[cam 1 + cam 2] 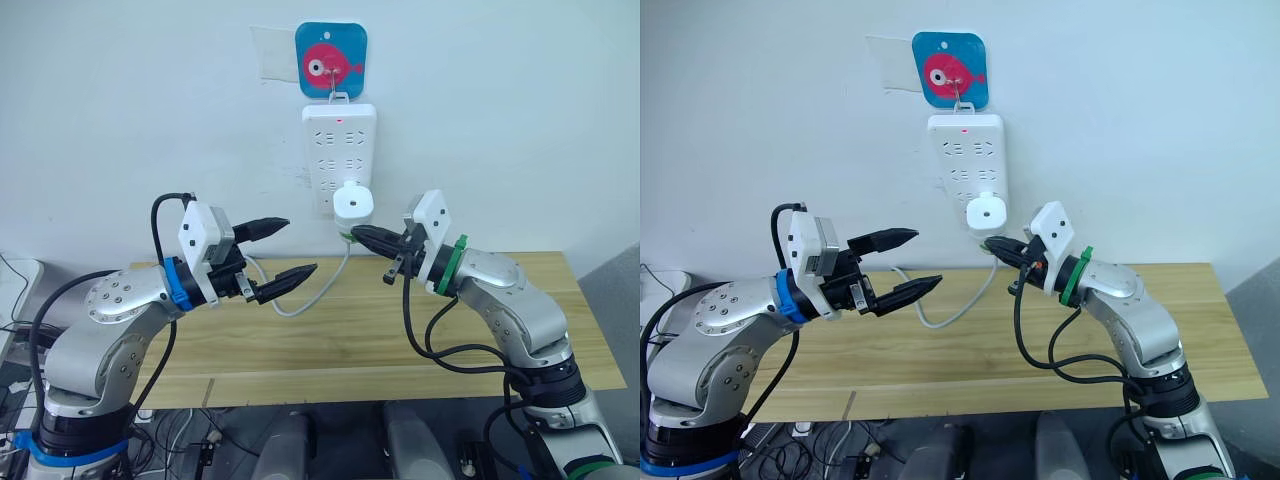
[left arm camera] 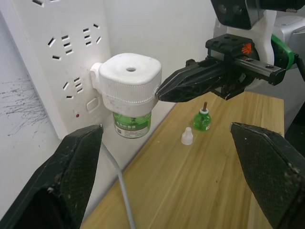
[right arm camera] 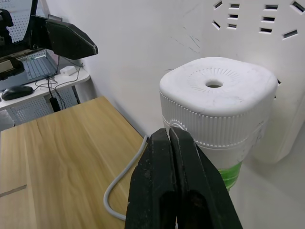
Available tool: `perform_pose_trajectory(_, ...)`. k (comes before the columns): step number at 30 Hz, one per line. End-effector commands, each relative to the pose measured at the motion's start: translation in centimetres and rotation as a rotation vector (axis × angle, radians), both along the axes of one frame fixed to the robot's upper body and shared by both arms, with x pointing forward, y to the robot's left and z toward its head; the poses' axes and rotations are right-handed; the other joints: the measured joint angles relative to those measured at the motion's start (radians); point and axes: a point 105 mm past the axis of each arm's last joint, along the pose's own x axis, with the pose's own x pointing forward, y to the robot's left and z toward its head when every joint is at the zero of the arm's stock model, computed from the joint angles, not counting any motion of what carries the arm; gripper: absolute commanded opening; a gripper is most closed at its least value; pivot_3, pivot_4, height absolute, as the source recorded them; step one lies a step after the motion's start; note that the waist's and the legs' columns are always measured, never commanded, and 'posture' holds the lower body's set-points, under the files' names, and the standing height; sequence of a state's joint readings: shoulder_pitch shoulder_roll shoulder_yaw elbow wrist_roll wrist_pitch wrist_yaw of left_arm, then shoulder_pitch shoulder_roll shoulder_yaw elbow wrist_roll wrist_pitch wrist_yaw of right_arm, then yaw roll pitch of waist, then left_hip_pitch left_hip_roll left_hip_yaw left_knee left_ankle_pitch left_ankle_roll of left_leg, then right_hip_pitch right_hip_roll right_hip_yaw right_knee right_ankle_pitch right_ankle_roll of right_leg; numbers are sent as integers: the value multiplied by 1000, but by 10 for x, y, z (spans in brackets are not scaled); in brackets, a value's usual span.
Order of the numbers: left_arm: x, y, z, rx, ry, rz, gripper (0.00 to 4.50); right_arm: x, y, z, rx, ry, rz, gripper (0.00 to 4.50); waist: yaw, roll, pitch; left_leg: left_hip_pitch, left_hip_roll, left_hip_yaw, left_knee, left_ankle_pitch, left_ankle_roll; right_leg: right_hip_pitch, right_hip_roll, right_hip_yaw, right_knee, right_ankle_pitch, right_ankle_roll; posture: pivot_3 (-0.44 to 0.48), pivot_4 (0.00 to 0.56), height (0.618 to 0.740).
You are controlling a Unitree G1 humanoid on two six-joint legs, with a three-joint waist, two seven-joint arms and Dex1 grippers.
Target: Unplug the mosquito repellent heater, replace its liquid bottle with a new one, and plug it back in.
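Your right gripper (image 1: 360, 236) has its two black fingers pressed flat together with nothing between them, and their tips sit against the lower side of the small white rounded plastic mosquito repellent heater (image 2: 127, 78), about where its ribbed collar begins. You can see the round vent hole on the heater's top in both wrist views. The heater is plugged into the bottom socket row of the long white multi-socket power strip (image 1: 338, 135), which hangs upright on the white wall from a hook on a blue square plate with a pink fish (image 1: 331, 60); a red light glows near the strip's top. Screwed under the heater is a small translucent green plastic bottle with a label (image 2: 132, 124).

Your left gripper (image 1: 282, 253) is held well to the left of the heater, fingers spread wide apart and empty, pointing towards it above the light wooden table (image 1: 330, 335).

On the table under the right gripper, near the wall, stands a second small green bottle with a thin dark wick rod at its neck (image 2: 202, 119), uncapped. Just beside it lies a small white screw cap (image 2: 187, 136), apart from the bottle. A grey cable (image 1: 300, 300) runs down from the strip and loops across the tabletop.
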State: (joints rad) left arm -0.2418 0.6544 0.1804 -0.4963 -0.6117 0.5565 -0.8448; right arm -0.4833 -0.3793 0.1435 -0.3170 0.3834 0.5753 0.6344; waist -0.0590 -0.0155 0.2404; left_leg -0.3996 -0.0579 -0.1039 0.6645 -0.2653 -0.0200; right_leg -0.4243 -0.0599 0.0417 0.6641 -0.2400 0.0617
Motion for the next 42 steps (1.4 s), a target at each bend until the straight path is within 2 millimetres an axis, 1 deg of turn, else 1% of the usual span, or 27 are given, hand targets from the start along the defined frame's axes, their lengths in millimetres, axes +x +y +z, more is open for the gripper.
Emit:
perform_pose_trajectory(1, -2, -2, 5, 5, -31, -18, 4500, 5, -7, 9, 14, -49, -49, 61, 0, 0, 0, 0, 0, 0, 0, 0, 0, 0, 0, 0, 0, 0, 0, -67, 205, 740)
perform_pose_trajectory(11, -1, -3, 5, 0, -26, -20, 4500, 16, -15, 14, 19, -99, -154, 61, 0, 0, 0, 0, 0, 0, 0, 0, 0, 0, 0, 0, 0, 1, -1, -73, 206, 740)
perform_pose_trajectory(16, 0, -1, 3, 1, -21, -21, 4500, 16, -15, 14, 35, -90, -154, 61, 0, 0, 0, 1, 0, 0, 0, 1, -1, 1, 0, 0, 0, 1, -1, -90, 203, 740)
perform_pose_trajectory(19, -1, 3, 1, 3, -12, -13, 4500, 6, -9, 11, 35, -70, -93, 61, -5, 0, -1, 1, 0, 0, 0, 1, -1, 1, 0, 0, 0, 1, -1, -137, 179, 740)
perform_pose_trajectory(23, -1, 9, -5, 17, 8, 2, 4500, -14, -1, 3, 23, -15, 33, 61, -11, 0, -2, 0, 0, 0, 0, 2, -4, 1, 0, 0, -1, 1, -1, -158, 164, 740)
perform_pose_trajectory(27, 4, 23, -10, 28, 26, 51, 4500, -28, -2, -1, 23, 25, 104, 61, -23, -1, -6, 0, 1, 1, 0, 2, -4, 1, 1, 0, -1, 1, -1, -176, 137, 740)
perform_pose_trajectory(31, 11, 43, -12, 22, 54, 125, 4500, -41, -15, -1, 15, 54, 144, 61, -31, -1, -28, 0, 2, 1, -1, 2, -4, 0, 1, 0, -2, 1, -1, -197, 104, 740)
perform_pose_trajectory(33, 15, 55, -13, 26, 76, 173, 4500, -47, -27, -3, -4, 64, 142, 61, -31, -1, -41, 0, 2, 2, -1, 2, -4, 0, 2, 0, -3, 1, -1, -211, 83, 740)
perform_pose_trajectory(35, 17, 67, -17, 66, 87, 214, 4500, -47, -38, -5, -24, 59, 107, 61, -32, -2, -63, 0, 2, 2, -1, 2, -3, 0, 2, 0, -4, 1, -1, -227, 60, 740)
perform_pose_trajectory(36, 17, 72, -20, 89, 95, 231, 4500, -47, -45, -6, -33, 59, 81, 420, -35, -1, -72, 0, 2, 2, -2, 2, -3, 1, 2, 1, -5, 1, -1, -237, 50, 740)
perform_pose_trajectory(37, 17, 79, -24, 102, 114, 252, 4500, -47, -52, -9, -43, 60, 56, 645, -38, -1, -86, 0, 2, 3, -2, 2, -4, 1, 2, 1, -6, 1, -1, -261, 23, 740)
perform_pose_trajectory(39, 19, 94, -30, 120, 152, 305, 4500, -45, -69, -15, -79, 50, -2, 1344, -48, -1, -116, 0, 2, 3, -3, 2, -4, 1, 2, 1, -7, 1, -1, -297, 0, 740)
perform_pose_trajectory(41, 21, 106, -36, 134, 175, 344, 4500, -41, -82, -17, -103, 35, -43, 2102, -62, 0, -141, 0, 2, 3, -3, 1, -4, 2, 2, 1, -9, 0, -1, -319, 0, 740)
perform_pose_trajectory(42, 23, 111, -39, 142, 181, 354, 4500, -39, -85, -17, -106, 26, -55, 2471, -72, 1, -150, 1, 2, 3, -3, 0, -4, 3, 2, 1, -11, 0, -1, -327, 0, 740)
